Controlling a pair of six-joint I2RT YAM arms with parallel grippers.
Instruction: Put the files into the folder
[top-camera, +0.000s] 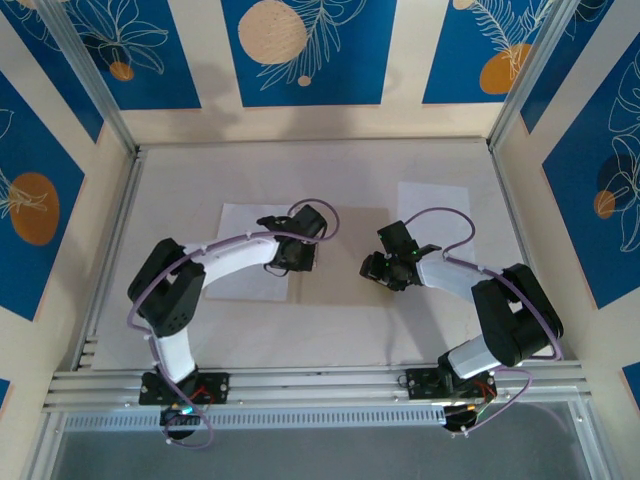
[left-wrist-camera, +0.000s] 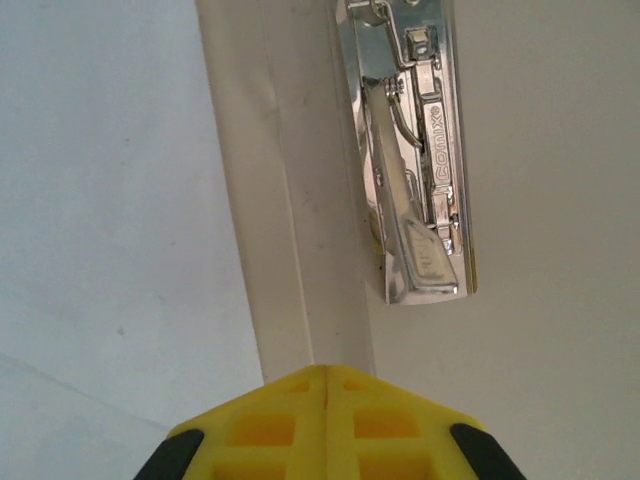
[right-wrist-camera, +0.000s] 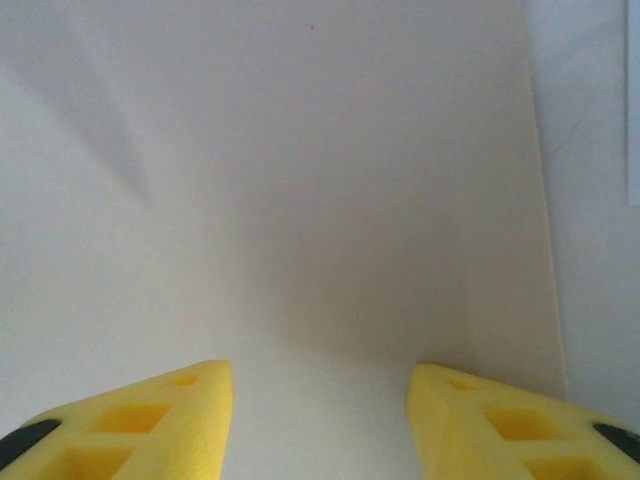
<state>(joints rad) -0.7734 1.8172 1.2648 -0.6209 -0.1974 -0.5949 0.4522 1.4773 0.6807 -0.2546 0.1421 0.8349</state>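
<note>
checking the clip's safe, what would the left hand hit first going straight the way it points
Probably the folder, on its spine fold just left of the metal clip. The shut left hand lines up with that fold, though depth is unclear.

Metal clip (left-wrist-camera: 415, 160) stands proud — folder (left-wrist-camera: 560, 150) flat around.

The metal clip (left-wrist-camera: 415, 160) on the folder (left-wrist-camera: 550, 300) is stamped "COMIX".

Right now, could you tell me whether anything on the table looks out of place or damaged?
Nothing looks damaged or spilled. One white sheet lies at the left and the other sheet at the far right, neither under the metal clip of the folder.
</note>
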